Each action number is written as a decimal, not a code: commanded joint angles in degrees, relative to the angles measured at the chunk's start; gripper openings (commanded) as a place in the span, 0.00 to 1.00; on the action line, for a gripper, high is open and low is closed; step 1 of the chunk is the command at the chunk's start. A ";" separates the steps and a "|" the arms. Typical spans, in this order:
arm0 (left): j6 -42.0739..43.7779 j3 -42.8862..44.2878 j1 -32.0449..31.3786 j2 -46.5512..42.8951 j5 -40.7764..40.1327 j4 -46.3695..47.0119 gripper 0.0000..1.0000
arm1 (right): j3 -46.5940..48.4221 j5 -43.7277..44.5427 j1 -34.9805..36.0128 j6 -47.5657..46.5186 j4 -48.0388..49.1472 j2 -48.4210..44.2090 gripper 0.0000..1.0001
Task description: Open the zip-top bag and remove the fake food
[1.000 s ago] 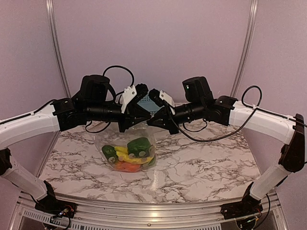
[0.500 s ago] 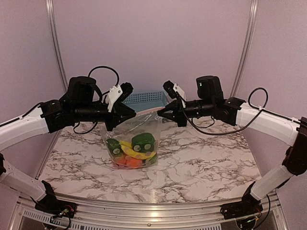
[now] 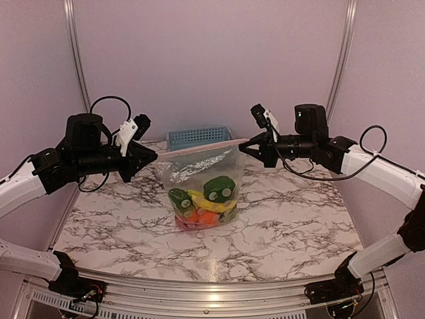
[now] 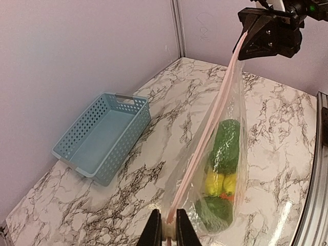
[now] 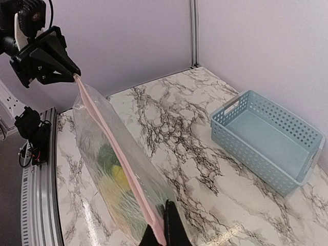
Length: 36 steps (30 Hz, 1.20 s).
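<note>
**Bag pulled taut between two arms, seal apparently not yet parted**

Over the last second the two arms swing apart. The zip-top bag (image 3: 199, 176), bunched between them a moment ago, now spans a wide gap with its pink strip drawn into a straight line, and the blue basket (image 3: 199, 136) behind it comes into full view.

The bag hangs in the air above the middle of the marble table (image 3: 292, 226). The fake food (image 3: 206, 199) is heaped in its bottom: green pieces on top, yellow and orange beneath. Whether the bottom brushes the table cannot be told.

The left gripper (image 3: 147, 157) pinches one end of the strip with its jaws pressed onto the plastic. The right gripper (image 3: 244, 146) pinches the other end the same way.

The likely trouble:
- Pulling end to end runs along the seal, not across it. From both wrist views the strip looks like a single line, so the mouth probably stays closed however hard the arms pull.
- Each grip is only a small bite on slick plastic. More tension could slip a corner free and drop the loaded bag sideways.
- The weight of the food hangs on those two corners, and the film could stretch or tear there.

No brand, label or readable writing shows on the bag, basket or arms.
</note>
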 commanded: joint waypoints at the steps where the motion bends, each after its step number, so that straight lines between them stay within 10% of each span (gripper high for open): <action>1: 1.16 -1.25 2.23 -2.01 -2.76 -6.98 0.03 | 0.19 1.87 -4.25 0.52 -1.02 -3.08 0.00; 30: 3.96 -2.35 5.86 -2.78 1.94 -4.29 0.02 | -3.24 0.31 -6.25 1.38 -5.59 -10.36 0.00; 36: 7.71 3.66 0.43 0.75 0.69 -4.08 0.03 | 8.27 -3.55 -6.14 -1.14 -11.84 -6.65 0.48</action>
